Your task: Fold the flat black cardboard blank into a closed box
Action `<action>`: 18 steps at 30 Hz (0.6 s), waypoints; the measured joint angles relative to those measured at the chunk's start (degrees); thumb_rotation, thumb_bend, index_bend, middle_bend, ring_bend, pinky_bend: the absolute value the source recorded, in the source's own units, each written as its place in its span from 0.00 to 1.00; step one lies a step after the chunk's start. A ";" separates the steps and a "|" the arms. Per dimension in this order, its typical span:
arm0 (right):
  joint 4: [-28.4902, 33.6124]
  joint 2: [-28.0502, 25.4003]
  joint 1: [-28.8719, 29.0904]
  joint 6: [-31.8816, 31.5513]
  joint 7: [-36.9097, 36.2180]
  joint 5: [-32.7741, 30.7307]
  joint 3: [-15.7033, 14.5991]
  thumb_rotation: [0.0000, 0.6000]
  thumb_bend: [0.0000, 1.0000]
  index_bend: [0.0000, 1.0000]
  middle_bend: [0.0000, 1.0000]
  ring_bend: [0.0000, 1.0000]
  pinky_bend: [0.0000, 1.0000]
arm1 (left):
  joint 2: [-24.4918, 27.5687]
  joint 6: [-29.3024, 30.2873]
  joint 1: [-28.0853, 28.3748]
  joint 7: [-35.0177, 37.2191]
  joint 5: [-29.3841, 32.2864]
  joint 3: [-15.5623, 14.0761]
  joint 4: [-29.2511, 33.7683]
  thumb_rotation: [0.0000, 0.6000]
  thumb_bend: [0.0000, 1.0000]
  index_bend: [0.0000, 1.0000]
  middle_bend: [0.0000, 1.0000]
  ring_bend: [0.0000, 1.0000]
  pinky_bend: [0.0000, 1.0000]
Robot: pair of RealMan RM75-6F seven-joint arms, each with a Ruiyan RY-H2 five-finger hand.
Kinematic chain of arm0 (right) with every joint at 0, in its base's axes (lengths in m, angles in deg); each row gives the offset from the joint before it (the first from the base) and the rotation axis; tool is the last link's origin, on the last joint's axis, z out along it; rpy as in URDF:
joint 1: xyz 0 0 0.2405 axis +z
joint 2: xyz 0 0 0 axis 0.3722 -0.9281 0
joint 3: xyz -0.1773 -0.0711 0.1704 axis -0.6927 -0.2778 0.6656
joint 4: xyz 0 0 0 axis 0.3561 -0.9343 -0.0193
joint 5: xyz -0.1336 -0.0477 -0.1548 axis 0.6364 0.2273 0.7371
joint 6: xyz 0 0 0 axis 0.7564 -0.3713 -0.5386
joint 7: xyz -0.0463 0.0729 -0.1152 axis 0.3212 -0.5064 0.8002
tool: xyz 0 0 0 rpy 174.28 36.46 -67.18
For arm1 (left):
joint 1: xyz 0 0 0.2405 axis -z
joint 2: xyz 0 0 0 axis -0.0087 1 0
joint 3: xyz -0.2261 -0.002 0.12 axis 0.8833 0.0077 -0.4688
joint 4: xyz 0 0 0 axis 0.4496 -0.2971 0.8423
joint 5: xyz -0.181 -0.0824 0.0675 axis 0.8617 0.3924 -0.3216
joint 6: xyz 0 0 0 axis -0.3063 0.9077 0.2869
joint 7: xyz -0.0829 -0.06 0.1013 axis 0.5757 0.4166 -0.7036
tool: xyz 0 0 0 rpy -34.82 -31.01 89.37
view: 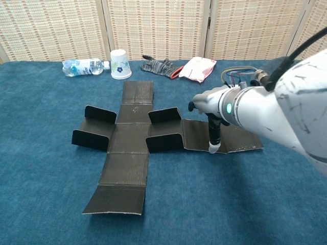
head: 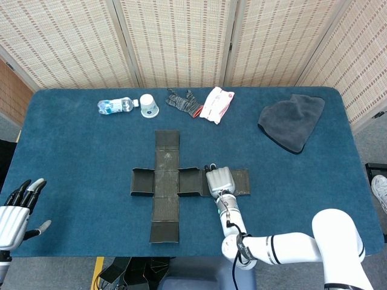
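The black cardboard blank [head: 166, 184] lies flat on the blue table as a cross, and the side flaps next to its middle panel [view: 127, 138] stand up. My right hand [head: 219, 180] hovers over the blank's right arm. One downward digit [view: 213, 145] touches that arm near its front edge, just right of the raised flaps, and the hand grips nothing. My left hand [head: 15, 208] stays at the table's left front corner with its fingers apart and nothing in it, far from the blank.
Along the back of the table lie a water bottle [head: 113, 106], an upturned paper cup [head: 149, 106], a dark glove [head: 184, 101] and a white and red packet [head: 216, 104]. A grey cloth [head: 292, 121] sits at the back right.
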 measured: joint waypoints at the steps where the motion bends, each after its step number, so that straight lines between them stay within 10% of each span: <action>1: -0.43 0.19 0.25 -0.16 0.17 -0.36 -0.09 1.00 0.00 0.05 0.12 0.78 0.87 | -0.07 0.04 0.01 0.18 -0.10 -0.03 -0.21 1.00 0.14 0.02 0.00 0.05 0.17; 18: -8.36 5.01 3.44 1.58 0.34 -3.81 0.07 1.00 0.00 0.05 0.12 0.78 0.87 | -0.29 0.20 -0.30 2.21 -0.28 -0.65 -1.89 1.00 0.14 0.02 0.00 0.05 0.17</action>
